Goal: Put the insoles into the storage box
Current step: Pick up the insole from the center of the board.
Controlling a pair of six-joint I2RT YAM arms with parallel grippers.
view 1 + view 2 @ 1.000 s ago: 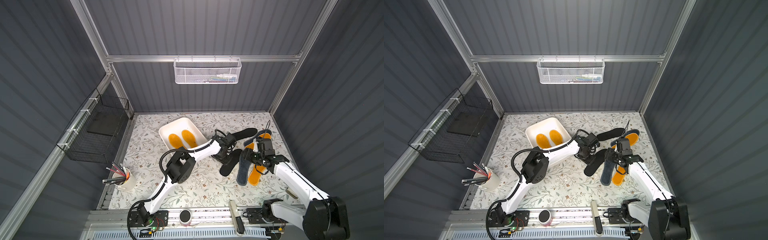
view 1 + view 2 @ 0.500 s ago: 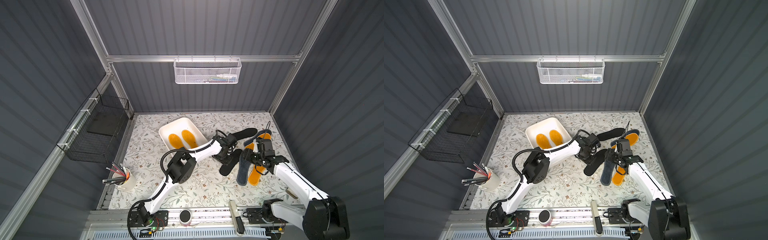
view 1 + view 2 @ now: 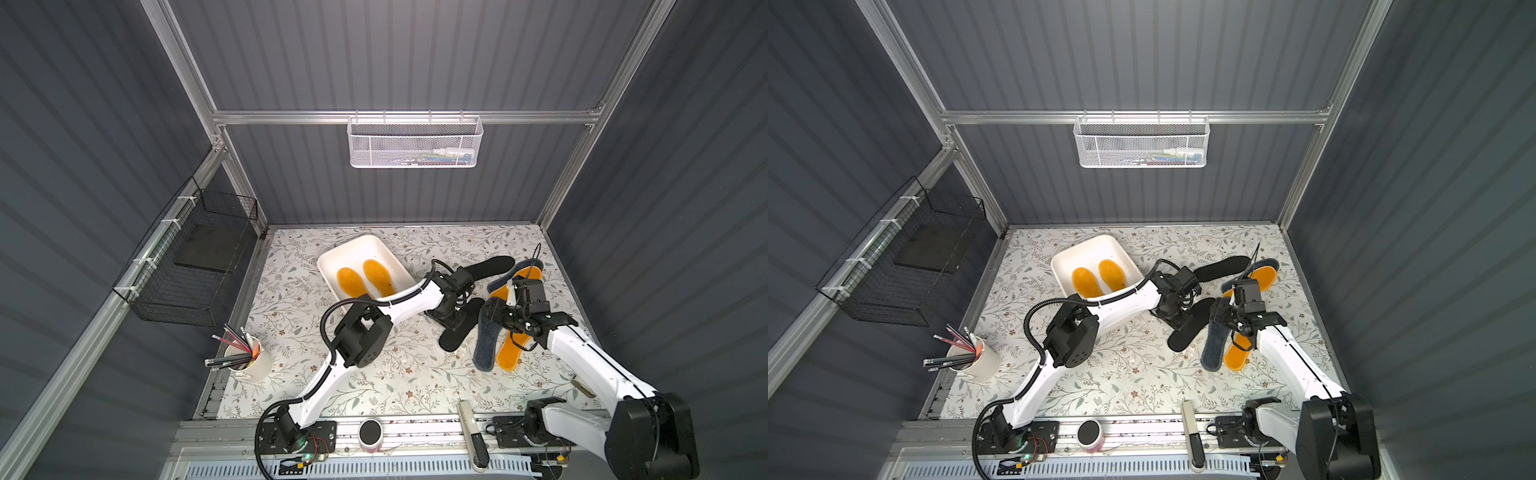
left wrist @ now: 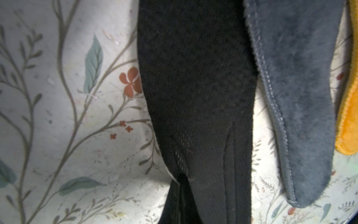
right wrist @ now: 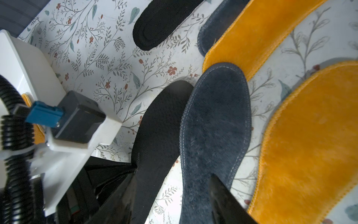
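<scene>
On the floral-print table point(image 3: 386, 374), six flat, foot-shaped insoles sit to the right of the storage box point(image 3: 365, 249), a shallow white plastic tub with rounded corners, set at an angle near the back. Two napped orange-yellow insoles point(image 3: 348, 280) lie side by side inside it.

My left arm runs from the front rail, bends at the elbow mid-table and reaches across the tub's near corner, wrist pitched down. The left hand point(image 3: 450, 322) is pinched closed on the nearer black insole point(image 3: 454, 338), a finely textured pad that creases at the grip in the left wrist view.

Just beside it lies a fuzzy grey-blue insole point(image 3: 484, 349) with a stitched rim, touching the black one at one end. Next to that is an orange-yellow insole point(image 3: 509, 353) with matching stitching.

My right arm slants in from the front right corner. The right hand point(image 5: 173, 176) hangs over the grey-blue pad, its fingers point(image 5: 222, 201) spread well apart and gripping nothing.

Farther back, a second black insole point(image 3: 488, 266) lies alone, and another orange-yellow insole point(image 3: 524, 276) rests on top of a second grey-blue one point(image 3: 534, 262).
</scene>
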